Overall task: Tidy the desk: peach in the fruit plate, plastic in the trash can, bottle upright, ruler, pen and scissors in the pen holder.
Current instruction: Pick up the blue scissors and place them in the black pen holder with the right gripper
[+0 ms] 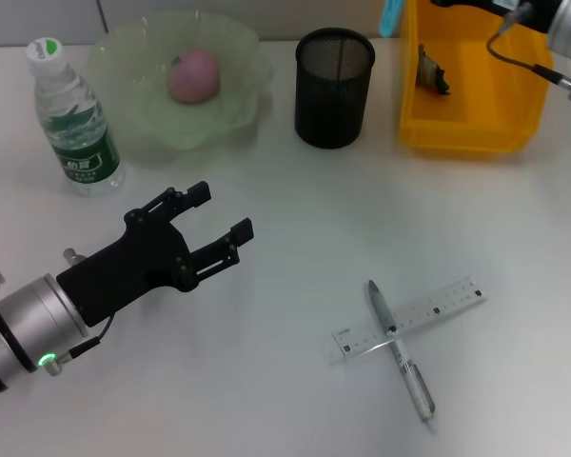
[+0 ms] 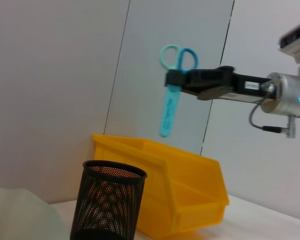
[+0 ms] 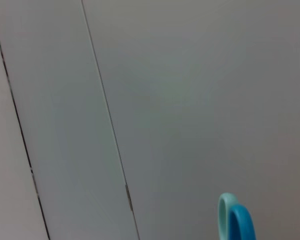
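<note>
While the right gripper (image 2: 176, 80) clamps the blue-handled scissors (image 2: 171, 95), the black mesh pen holder (image 2: 107, 205) waits below; lowering them in comes next; the left gripper (image 1: 219, 222) idles, open, empty.

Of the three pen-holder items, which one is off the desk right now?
The scissors, held in the air by the right gripper above the yellow bin. Ruler and pen lie crossed on the desk.

My left end effector (image 1: 219, 217) is matte black on a silver wrist with a green light. The scissors (image 2: 172, 95) are turquoise and blue. The bin (image 1: 466, 86) is bright yellow, the pen holder (image 1: 333, 88) black mesh, the peach (image 1: 192, 75) pink in a pale green plate (image 1: 124, 57). The ruler (image 1: 414, 316) is clear on the white table (image 1: 285, 400).
</note>
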`<state>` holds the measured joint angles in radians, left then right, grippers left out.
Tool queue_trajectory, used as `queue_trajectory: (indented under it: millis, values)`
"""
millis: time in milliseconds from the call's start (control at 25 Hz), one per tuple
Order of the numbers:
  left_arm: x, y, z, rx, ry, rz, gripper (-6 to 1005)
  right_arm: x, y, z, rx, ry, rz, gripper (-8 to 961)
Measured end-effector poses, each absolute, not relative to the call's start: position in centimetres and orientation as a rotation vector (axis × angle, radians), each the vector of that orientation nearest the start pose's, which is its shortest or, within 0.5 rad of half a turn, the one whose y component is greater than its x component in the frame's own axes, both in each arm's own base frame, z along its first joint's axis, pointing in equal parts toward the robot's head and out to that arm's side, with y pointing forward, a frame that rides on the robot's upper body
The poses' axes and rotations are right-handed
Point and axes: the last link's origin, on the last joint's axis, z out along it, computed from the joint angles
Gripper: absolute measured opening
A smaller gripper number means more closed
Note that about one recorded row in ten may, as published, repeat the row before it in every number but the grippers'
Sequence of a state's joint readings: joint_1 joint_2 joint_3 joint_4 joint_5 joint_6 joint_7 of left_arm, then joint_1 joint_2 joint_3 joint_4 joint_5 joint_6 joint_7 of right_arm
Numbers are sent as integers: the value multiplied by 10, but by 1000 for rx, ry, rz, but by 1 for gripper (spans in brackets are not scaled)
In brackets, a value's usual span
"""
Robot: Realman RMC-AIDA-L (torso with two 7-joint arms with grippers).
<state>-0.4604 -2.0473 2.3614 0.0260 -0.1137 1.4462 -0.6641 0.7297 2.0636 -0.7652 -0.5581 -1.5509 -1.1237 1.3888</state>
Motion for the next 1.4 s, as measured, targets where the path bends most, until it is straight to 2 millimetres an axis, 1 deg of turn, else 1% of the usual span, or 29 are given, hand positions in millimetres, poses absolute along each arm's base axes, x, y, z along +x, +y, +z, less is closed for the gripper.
queue_trajectory:
  millis: [240,400,600,840,1360,1400]
  values:
    - [-293,273,-63,-2368,-569,-974,810,181,448,5,-2280,606,863,93]
    - [-292,275,-64,-2372,-564,-972,810,174,455,-10,-2291,591,793,103]
    - [-292,276,-64,-2372,-562,-972,809,169,460,-24,-2301,569,733,116]
    - [-292,277,-64,-2373,-562,-964,809,166,465,-31,-2291,567,697,131]
    - [-292,278,-64,-2373,-563,-956,809,166,464,-30,-2279,573,718,165]
    - [-292,279,-64,-2374,-563,-953,809,166,464,-31,-2280,573,719,197]
